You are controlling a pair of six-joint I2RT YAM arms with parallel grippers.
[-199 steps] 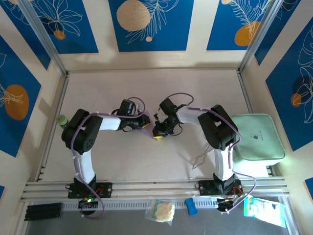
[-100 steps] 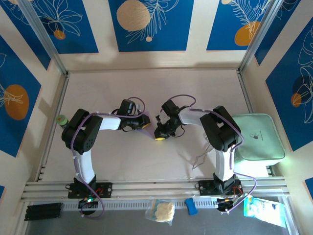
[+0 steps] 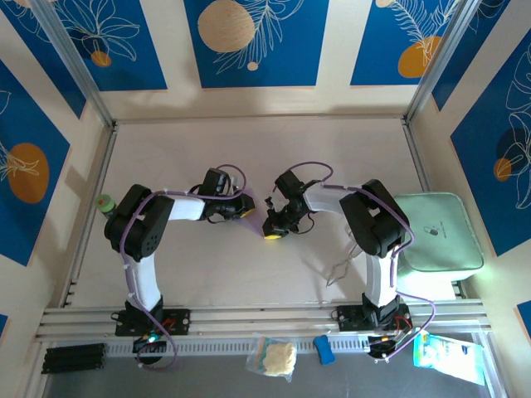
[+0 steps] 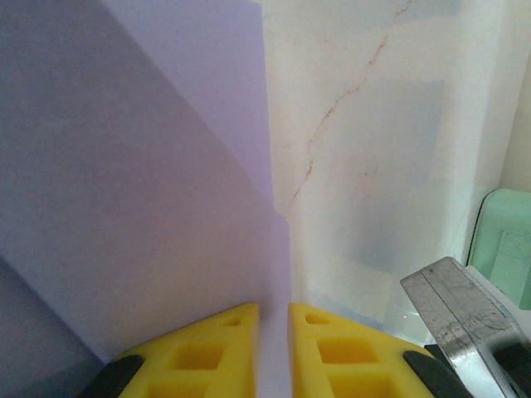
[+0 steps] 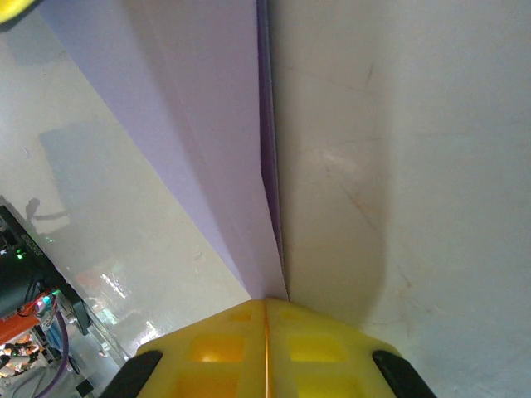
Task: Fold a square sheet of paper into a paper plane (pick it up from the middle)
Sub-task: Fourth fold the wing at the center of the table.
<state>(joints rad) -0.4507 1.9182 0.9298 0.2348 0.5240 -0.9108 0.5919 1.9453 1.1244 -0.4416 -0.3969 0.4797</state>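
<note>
Out in the middle of the pale desk [image 3: 249, 149] the two arms meet nose to nose. Between them is the lavender paper sheet [image 4: 149, 207], already creased into flat, overlapping layers rather than lying open as a square. It is thin and matte. From the left wrist, one diagonal fold edge runs down across it, a lighter triangular flap lying over a slightly darker one, and its straight right-hand edge drops into the narrow slit between the yellow fingers [image 4: 207, 348]. The left end effector [image 4: 274, 313] is slightly open over that edge, its blocky moulded-plastic fingers, pitted with square recesses, set close on either side of the paper. The right end effector [image 5: 265, 305] is clamped, its yellow pads pressed flush together on the sheet's narrowing end, where a sharp folded ridge tapers towards the fingertips. The paper throws a soft shadow on the desk beside it. The desk looks smooth and slightly glossy, cream with fine reddish hairline veins. Off to the right sits a mint-green tray [image 3: 436, 232] with rounded corners, well apart from the paper.
</note>
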